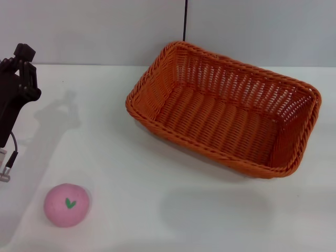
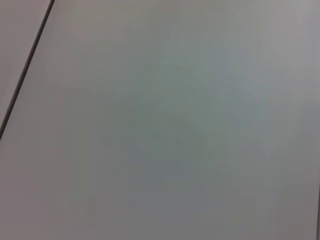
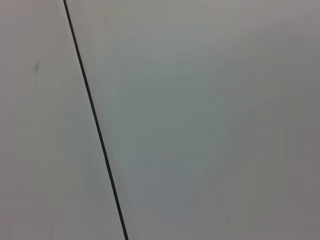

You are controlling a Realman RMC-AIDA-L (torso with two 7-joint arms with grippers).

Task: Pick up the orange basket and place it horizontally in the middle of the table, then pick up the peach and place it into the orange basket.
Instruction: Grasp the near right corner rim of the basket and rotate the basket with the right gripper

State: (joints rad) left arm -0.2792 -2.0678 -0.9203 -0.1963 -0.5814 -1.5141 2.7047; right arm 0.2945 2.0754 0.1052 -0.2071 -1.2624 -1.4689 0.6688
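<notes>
The orange basket [image 1: 226,107] is a large woven wicker rectangle lying empty on the white table [image 1: 157,210], at the back right and turned at a slant. The peach [image 1: 66,205] is a small pink ball with a green leaf mark, resting near the front left. My left gripper [image 1: 20,71] is raised at the far left edge of the head view, well behind and left of the peach and away from the basket. My right gripper is out of view. Both wrist views show only plain grey surface.
A grey wall [image 1: 105,31] runs behind the table, with a thin dark vertical seam [image 1: 185,21] above the basket. A cable with a metal plug [image 1: 6,170] hangs from the left arm over the table's left edge.
</notes>
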